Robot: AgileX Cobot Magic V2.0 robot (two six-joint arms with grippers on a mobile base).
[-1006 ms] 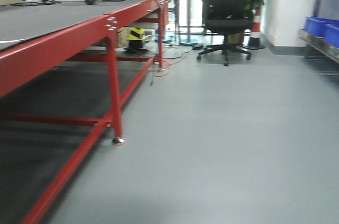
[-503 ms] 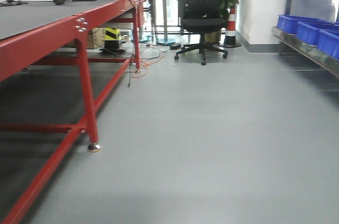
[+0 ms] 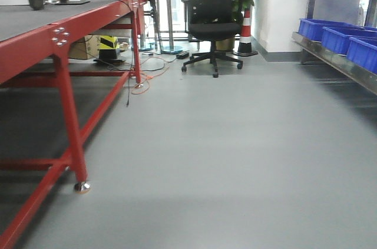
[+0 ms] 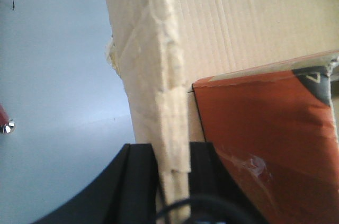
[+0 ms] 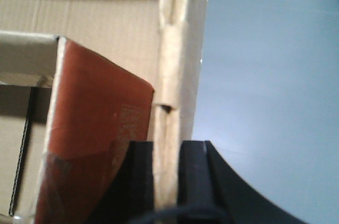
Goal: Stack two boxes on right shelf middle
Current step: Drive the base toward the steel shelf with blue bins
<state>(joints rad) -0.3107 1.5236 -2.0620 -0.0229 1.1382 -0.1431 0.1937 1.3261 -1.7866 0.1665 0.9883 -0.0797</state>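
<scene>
Red counter point(image 3: 35, 49) has slid left, right shelf point(image 3: 337, 64) nearer; left hand point(image 4: 172, 152) and right hand point(image 5: 167, 150) each pinch a large box point(image 4: 238, 38) wall, red box point(image 4: 265, 144) inside

right gripper point(image 5: 167, 150) pinching the upright wall of a brown cardboard carton point(image 5: 95, 23) — red-faced box point(image 5: 95, 144) inside, grey floor point(image 5: 265, 86) beyond.

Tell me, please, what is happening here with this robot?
The robot holds a large cardboard box between both arms: the left gripper and the right gripper each pinch one side wall. A red-printed box lies inside it. The steel shelf stands ahead on the right; the boxes are not on it yet.
</scene>
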